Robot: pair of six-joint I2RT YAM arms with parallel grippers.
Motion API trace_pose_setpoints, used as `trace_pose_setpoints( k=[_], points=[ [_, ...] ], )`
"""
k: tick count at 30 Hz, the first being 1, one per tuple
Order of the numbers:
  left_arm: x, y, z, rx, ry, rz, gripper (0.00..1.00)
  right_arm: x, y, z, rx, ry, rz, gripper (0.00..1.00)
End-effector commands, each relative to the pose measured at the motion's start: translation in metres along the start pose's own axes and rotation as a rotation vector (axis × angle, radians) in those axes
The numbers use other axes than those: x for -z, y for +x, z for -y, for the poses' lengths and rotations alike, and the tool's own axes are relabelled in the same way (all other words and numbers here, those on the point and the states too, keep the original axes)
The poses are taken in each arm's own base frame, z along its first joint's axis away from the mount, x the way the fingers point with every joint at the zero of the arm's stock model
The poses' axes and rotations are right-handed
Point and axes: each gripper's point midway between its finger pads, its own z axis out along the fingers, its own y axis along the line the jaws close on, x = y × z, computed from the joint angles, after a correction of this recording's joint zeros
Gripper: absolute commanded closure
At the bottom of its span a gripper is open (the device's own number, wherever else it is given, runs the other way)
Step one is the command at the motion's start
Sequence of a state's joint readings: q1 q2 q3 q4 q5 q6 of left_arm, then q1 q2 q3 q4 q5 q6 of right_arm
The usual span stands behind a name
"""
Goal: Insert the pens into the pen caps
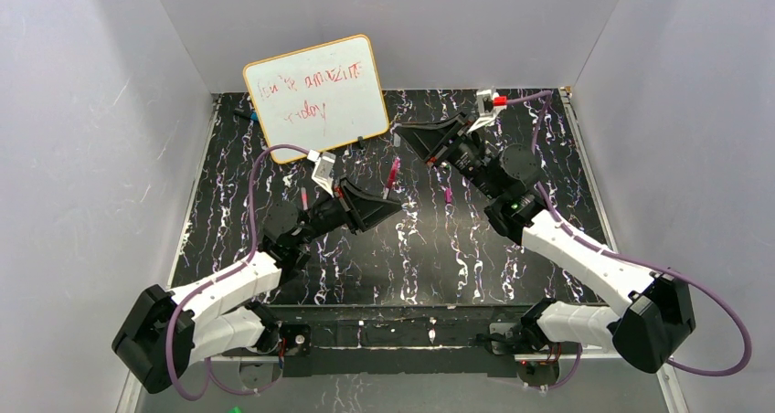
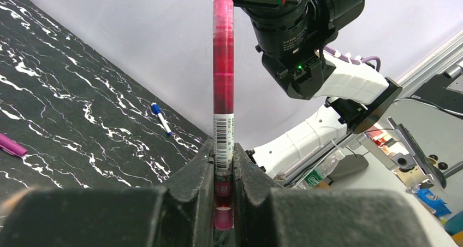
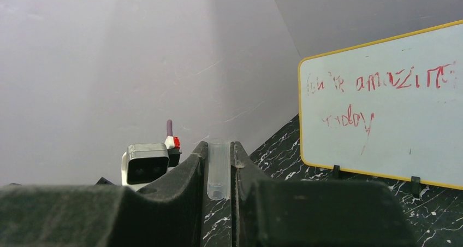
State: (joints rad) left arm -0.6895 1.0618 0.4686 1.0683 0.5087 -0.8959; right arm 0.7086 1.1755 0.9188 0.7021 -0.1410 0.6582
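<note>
My left gripper (image 1: 391,201) (image 2: 223,148) is shut on the lower end of a pink-red pen (image 1: 393,175) (image 2: 223,77), which stands straight up out of the jaws in the left wrist view. The pen's tip reaches up to my right gripper (image 1: 403,135) (image 3: 218,146). That gripper is shut on a small clear, translucent pen cap (image 3: 218,168), held upright between its fingers. A short magenta piece (image 1: 448,195) lies on the table right of the grippers, and another small pink one (image 1: 302,196) lies to the left. A magenta pen end (image 2: 11,146) shows at the left wrist view's edge.
A whiteboard (image 1: 315,98) (image 3: 382,105) with red writing leans at the back left of the black marbled table (image 1: 439,258). A blue-tipped marker (image 2: 161,118) lies on the table, and a blue item (image 1: 242,113) sits beside the whiteboard. White walls close in on three sides.
</note>
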Motion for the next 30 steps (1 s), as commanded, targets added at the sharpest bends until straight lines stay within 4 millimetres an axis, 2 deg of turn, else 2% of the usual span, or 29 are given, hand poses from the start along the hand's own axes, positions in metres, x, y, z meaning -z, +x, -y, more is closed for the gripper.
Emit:
trace_pose_setpoints(
  k=[1, 22, 30],
  points=[
    [0.003, -0.009, 0.009, -0.084, 0.031, 0.041, 1.00, 0.005, -0.016, -0.017, 0.008, -0.050, 0.051, 0.78],
    [0.000, -0.012, 0.006, -0.108, 0.022, 0.052, 1.00, 0.015, -0.002, -0.022, -0.014, -0.062, 0.005, 0.76],
    [0.002, -0.009, 0.004, -0.098, 0.015, 0.047, 1.00, 0.013, -0.011, -0.028, 0.011, -0.067, 0.025, 0.76]
  ],
)
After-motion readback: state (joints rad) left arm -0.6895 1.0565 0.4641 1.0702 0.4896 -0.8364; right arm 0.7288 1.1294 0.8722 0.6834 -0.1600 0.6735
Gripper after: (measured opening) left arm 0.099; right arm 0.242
